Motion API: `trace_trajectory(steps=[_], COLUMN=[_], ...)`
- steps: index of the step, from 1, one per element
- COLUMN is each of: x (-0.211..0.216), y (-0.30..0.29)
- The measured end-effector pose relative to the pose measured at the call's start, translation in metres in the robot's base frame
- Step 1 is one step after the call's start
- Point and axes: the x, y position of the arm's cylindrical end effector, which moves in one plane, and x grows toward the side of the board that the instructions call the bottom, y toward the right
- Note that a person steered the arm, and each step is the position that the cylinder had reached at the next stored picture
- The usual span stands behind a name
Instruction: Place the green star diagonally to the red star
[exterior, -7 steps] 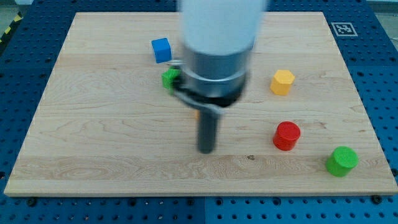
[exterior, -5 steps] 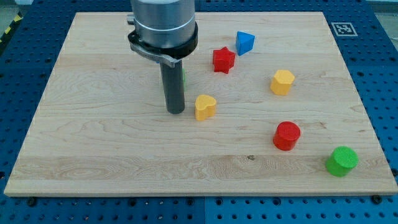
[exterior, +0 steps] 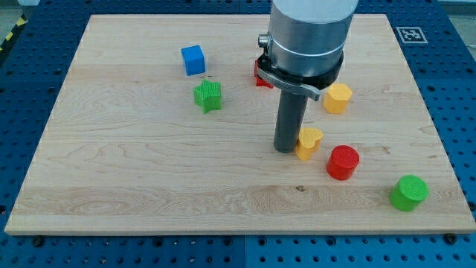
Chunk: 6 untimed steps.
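Observation:
The green star [exterior: 208, 95] lies left of the board's centre, below the blue cube [exterior: 193, 59]. The red star [exterior: 259, 74] is mostly hidden behind the arm, with only its left edge showing to the upper right of the green star. My tip [exterior: 286, 150] rests on the board right of centre, touching the left side of the yellow heart [exterior: 309, 143]. The tip is well to the right of and below the green star.
A yellow hexagon block [exterior: 338, 97] sits right of the arm. A red cylinder [exterior: 343, 162] lies just right of and below the yellow heart. A green cylinder [exterior: 408, 193] is near the bottom right corner of the wooden board [exterior: 111, 179].
My tip has moved right and slightly down. The yellow heart now lies farther right and lower, beside the tip. The green star and blue cube are now uncovered; the red star is now mostly hidden.

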Motion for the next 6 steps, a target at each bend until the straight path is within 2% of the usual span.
trace_trajectory(steps=[2, 4, 6], x=[0.009, -0.022, -0.010], y=[0.020, 0.016, 0.051])
